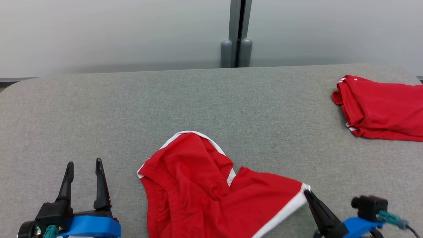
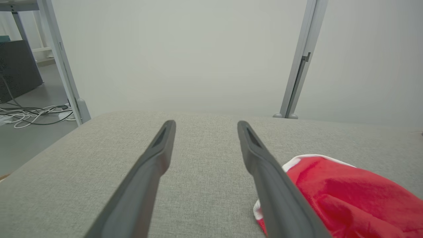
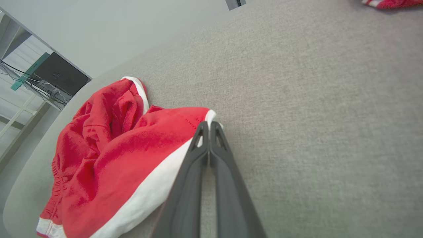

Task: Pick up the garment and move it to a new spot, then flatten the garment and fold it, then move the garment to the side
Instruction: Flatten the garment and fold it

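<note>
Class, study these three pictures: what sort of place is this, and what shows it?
Probably a robotics lab or test room, not a home: a grey felt-covered table stands against plain pale partition panels, loose cables trail over the floor, and a folded red garment lies set aside.

Soft, even light bathes the grey table [image 1: 211,99]. The red garment [image 1: 198,185] at the table's near edge throws only a thin, faint shadow. The pale wall [image 1: 115,33] behind the table reads flat and milky, dimming where they meet. In the wrist views, wide lenses bow the table's edges and tilt the frame post [image 2: 299,66] behind it.
</note>
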You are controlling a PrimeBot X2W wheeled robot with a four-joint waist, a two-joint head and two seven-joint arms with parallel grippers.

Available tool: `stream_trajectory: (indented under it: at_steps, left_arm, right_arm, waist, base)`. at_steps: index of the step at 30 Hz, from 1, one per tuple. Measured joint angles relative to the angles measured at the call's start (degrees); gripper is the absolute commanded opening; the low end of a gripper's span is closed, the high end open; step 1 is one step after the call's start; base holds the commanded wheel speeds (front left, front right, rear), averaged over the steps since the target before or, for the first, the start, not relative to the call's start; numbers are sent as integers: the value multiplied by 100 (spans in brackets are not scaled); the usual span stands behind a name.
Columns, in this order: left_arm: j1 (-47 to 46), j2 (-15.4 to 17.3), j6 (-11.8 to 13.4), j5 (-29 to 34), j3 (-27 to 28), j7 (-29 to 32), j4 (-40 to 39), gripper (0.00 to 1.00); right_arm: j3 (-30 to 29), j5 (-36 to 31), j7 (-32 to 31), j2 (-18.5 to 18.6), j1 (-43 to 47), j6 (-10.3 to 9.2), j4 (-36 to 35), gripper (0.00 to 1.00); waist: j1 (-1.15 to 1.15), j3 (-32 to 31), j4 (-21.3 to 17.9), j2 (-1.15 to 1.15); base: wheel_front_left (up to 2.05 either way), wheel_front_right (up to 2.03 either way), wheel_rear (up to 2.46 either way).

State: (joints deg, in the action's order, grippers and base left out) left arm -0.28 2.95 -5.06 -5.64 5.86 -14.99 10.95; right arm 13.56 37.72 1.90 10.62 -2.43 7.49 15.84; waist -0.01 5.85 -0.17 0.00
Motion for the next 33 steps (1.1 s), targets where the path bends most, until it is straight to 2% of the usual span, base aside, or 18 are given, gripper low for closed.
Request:
stream_trajectory:
  at_steps: [2, 7, 8, 9, 10, 18, 25, 33]
  left_arm:
    - [5, 1, 0, 1, -23, 0, -3, 100]
    - [1, 1, -12, 4, 3, 0, 23, 100]
    - [1, 4, -27, 5, 25, -1, 22, 100]
    - [-1, 5, -29, 12, 36, 0, 22, 100]
    - [-1, 4, -30, 13, 48, 0, 22, 100]
    - [4, 31, -55, 96, 70, 0, 47, 100]
    - [55, 92, -81, 148, 76, 0, 115, 100]
    - [244, 156, -79, 221, 74, -1, 126, 100]
  right_arm:
    - [-221, -212, -127, -51, 354, 0, -151, 0]
    - [-634, -415, -349, -455, 929, 0, -438, 0]
    - [-697, -485, -369, -497, 993, 0, -477, 13]
    - [-750, -601, -350, -524, 1021, 0, -511, 92]
    - [-793, -719, -309, -550, 1020, 0, -548, 100]
    - [-1047, -1424, 248, -654, 509, 0, -721, 100]
    - [-975, -1928, 725, -581, 72, 0, -550, 100]
    - [-886, -2530, 1055, -527, 7, 0, -458, 100]
  waist:
    - [0, 5, -36, 0]
    - [0, 15, -56, 0]
    - [0, 20, -61, 0]
    - [1, 24, -63, 0]
    - [0, 27, -68, 0]
    - [1, -60, -74, 0]
    - [0, -247, 19, 0]
    - [0, -374, 110, 0]
  base:
    - [0, 0, 0]
    - [0, 0, 0]
    - [0, 0, 0]
    - [0, 0, 0]
    - [0, 0, 0]
    - [0, 0, 0]
    - [0, 0, 0]
    - [0, 0, 0]
